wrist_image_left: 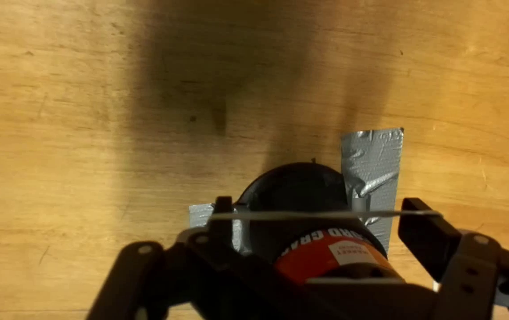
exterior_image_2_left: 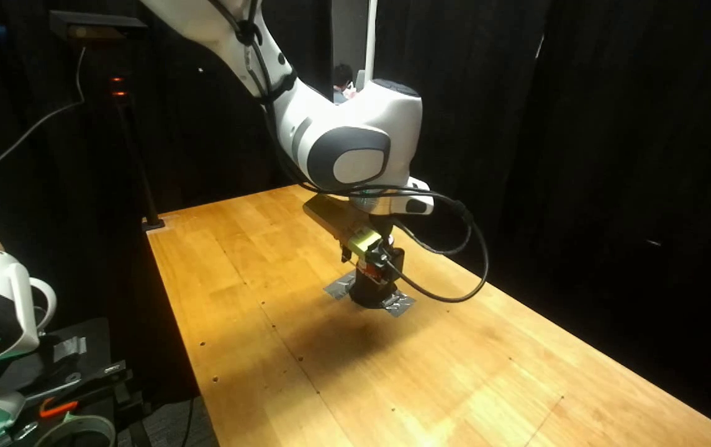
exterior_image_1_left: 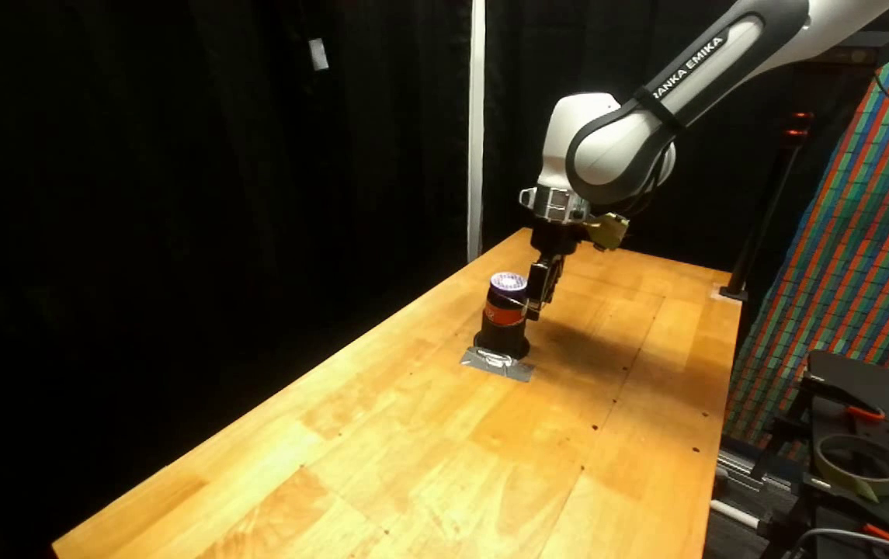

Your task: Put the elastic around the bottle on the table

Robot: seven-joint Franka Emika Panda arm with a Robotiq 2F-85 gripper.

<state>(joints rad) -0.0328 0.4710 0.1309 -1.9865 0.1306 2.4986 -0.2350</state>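
The squat dark bottle (exterior_image_1_left: pixel 505 317) with an orange-red band stands upright on the wooden table (exterior_image_1_left: pixel 413 466). It also shows in an exterior view (exterior_image_2_left: pixel 372 288) and, partly covered by gripper parts, in the wrist view (wrist_image_left: pixel 312 262). My gripper (wrist_image_left: pixel 318 211) is open, its fingers apart on either side of the bottle's upper part. The pale elastic (wrist_image_left: pixel 298 216) is stretched between the two fingers and crosses in front of the bottle. A thin light line crosses the bottle's upper part in an exterior view. Whether the elastic encircles the bottle I cannot tell.
Silver tape (exterior_image_1_left: pixel 497 363) fixes the bottle's base to the table; it also shows in the wrist view (wrist_image_left: pixel 372 164). A cable (exterior_image_2_left: pixel 473 267) loops beside the wrist. A black post (exterior_image_1_left: pixel 762 210) stands at the table corner. A side cart holds a tape roll (exterior_image_1_left: pixel 824 458).
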